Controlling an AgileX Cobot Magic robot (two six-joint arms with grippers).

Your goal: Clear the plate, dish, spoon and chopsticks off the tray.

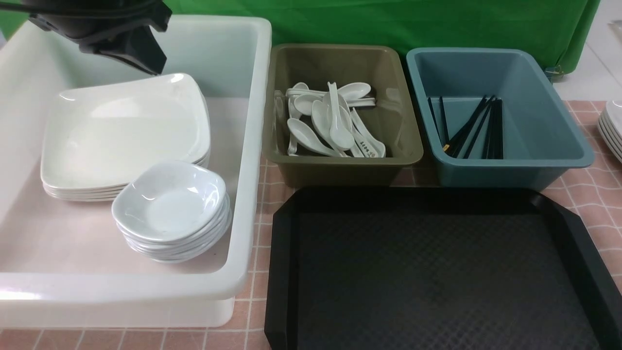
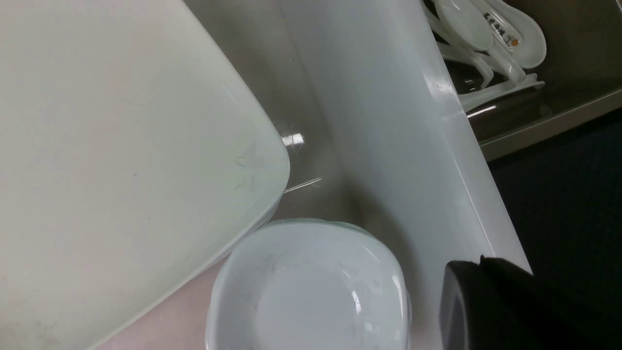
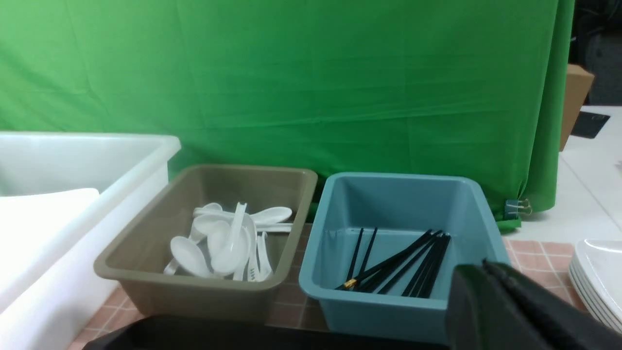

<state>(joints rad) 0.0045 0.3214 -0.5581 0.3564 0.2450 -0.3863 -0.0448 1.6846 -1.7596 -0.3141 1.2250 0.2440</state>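
The black tray lies at the front right with nothing on its patterned floor. A large white square plate tops a stack inside the white tub. A small dish tops another stack in front of it. Several white spoons lie heaped in the olive tub. Several black chopsticks lie in the blue tub. My left gripper hangs shut and empty above the plate's far edge. My right gripper shows only in its wrist view, shut and empty, on the near side of the blue tub.
The three tubs stand side by side behind and left of the tray on a pink tiled cloth. Another stack of white plates sits at the table's right edge. A green cloth hangs behind the tubs.
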